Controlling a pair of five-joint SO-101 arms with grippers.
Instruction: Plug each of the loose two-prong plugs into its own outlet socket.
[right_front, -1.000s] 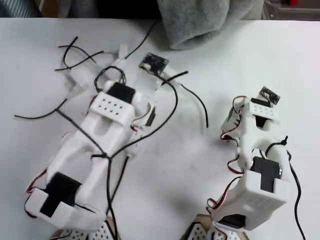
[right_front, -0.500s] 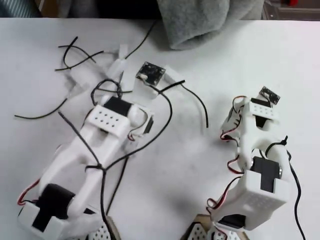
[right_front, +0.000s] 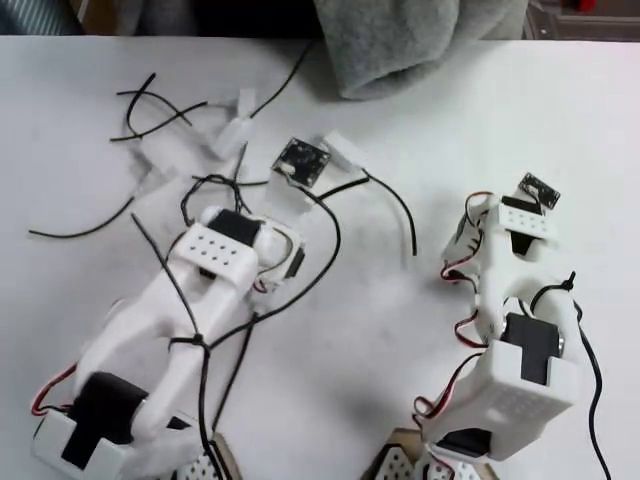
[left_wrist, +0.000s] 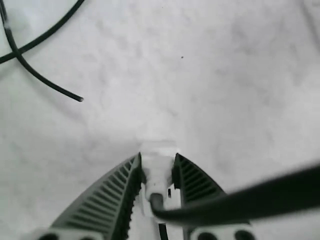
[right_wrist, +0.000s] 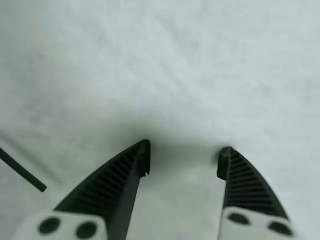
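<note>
At the near edge of the table (right_front: 400, 330), the right arm is being held folded over its base. The right claw (right_wrist: 185, 152) is being held spread and empty, its tips aimed down at bare table, and a black cord end (right_wrist: 22, 172) is being left lying near it. The left arm is being held low, stretched on a diagonal from the near left corner toward the table's middle. The left claw (left_wrist: 157, 157) is being held clenched on a white plug (left_wrist: 159, 172), which is being pinched between the ribbed fingers (left_wrist: 122, 187) close to the table. The plug's long axis is being held in line with the fingers. Its front end is being pointed out past the tips, and its black cord (left_wrist: 240, 200) is being led out from the rear end. The prongs cannot be made out. Farther out, loose black cords (right_front: 145, 100) and small white pieces (right_front: 235, 130) are being left scattered on the table. A grey cloth (right_front: 400, 40) is being left draped over the far edge.
</note>
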